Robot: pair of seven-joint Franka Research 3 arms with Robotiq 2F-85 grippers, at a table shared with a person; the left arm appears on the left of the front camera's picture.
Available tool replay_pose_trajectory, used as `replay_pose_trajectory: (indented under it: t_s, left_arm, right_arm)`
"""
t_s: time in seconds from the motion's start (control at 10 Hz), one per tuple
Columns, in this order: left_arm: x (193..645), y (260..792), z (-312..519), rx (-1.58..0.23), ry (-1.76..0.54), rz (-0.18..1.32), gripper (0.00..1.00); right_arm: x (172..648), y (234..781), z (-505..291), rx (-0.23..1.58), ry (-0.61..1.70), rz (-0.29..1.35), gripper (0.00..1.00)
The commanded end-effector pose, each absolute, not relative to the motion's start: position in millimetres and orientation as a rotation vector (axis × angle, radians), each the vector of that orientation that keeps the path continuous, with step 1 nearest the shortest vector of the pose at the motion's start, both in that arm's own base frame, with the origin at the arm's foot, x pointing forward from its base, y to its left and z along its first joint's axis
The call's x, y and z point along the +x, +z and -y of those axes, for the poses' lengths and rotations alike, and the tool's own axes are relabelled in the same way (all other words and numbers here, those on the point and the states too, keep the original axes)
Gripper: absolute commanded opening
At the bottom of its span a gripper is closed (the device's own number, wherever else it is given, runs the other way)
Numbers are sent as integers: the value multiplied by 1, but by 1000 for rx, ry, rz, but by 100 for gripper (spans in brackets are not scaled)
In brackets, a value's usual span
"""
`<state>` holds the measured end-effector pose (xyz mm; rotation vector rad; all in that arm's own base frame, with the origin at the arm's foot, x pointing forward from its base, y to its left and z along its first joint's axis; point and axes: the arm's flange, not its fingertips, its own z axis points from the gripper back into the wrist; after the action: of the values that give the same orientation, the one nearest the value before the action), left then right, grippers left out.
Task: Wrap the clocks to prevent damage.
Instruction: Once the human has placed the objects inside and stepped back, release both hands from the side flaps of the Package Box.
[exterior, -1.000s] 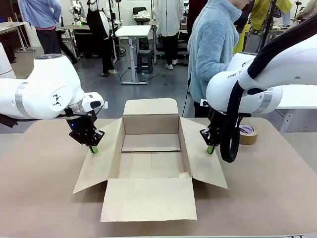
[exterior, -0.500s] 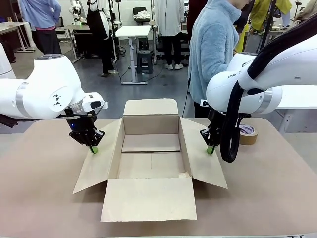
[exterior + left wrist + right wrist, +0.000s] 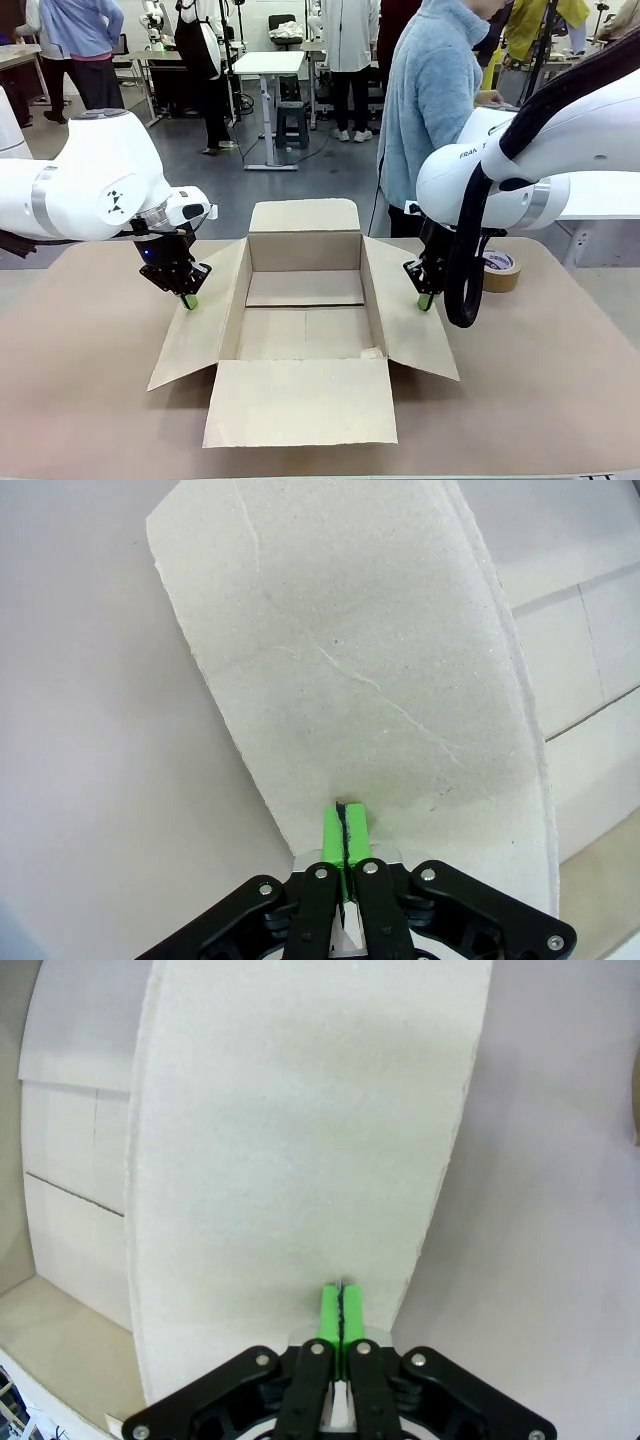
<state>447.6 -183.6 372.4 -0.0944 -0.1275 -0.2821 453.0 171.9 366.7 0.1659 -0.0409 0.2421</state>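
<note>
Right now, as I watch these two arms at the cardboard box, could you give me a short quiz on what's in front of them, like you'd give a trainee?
1. True or false: a bubble-wrapped bundle already lies inside the cardboard box.
2. Where is the tape roll? A: inside the box. B: on the table, to the robot's right of the box. C: in a person's hand.
3. Fill in: the left gripper and the right gripper, one at each side of the box, both have their jaws ____.

Key: 1 false; 2 B; 3 shut.
</note>
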Motion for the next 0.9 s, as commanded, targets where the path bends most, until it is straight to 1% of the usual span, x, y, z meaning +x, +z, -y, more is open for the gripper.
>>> replay_pose_trajectory:
  t_s: [0.0, 0.8]
  left_arm:
    - [447, 372, 183, -83, -272, 124, 1]
    - [447, 372, 183, -83, -272, 124, 1]
  right_arm:
    - [452, 367, -173, 166, 243, 39, 1]
    - [452, 367, -173, 166, 243, 39, 1]
